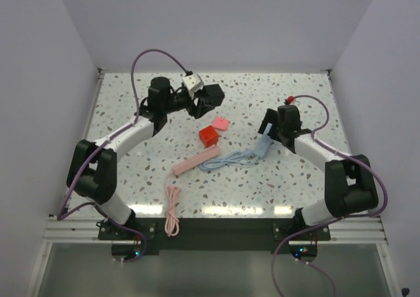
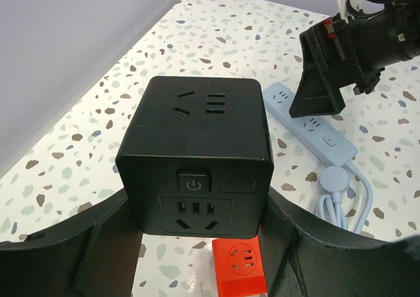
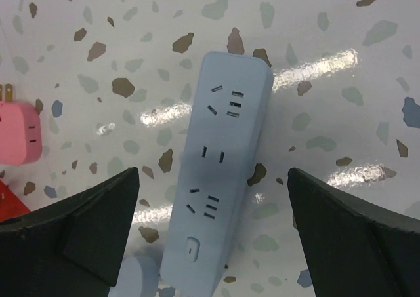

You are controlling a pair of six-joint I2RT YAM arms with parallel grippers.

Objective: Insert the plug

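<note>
At upper center, left jaws are gripping a black socket cube [image 2: 197, 146]; right jaws are hanging wide open over a blue power strip [image 3: 220, 166].

My left arm [image 1: 125, 136] reaches up toward 12 o'clock with its wrist bent over to 3. The left gripper [image 1: 210, 95] is clamped on the black socket cube [image 2: 197, 146]. My right arm [image 1: 315, 149] angles toward 10 o'clock. The right gripper [image 3: 213, 172] points down, jaws spread wide, gripping nothing.
</note>
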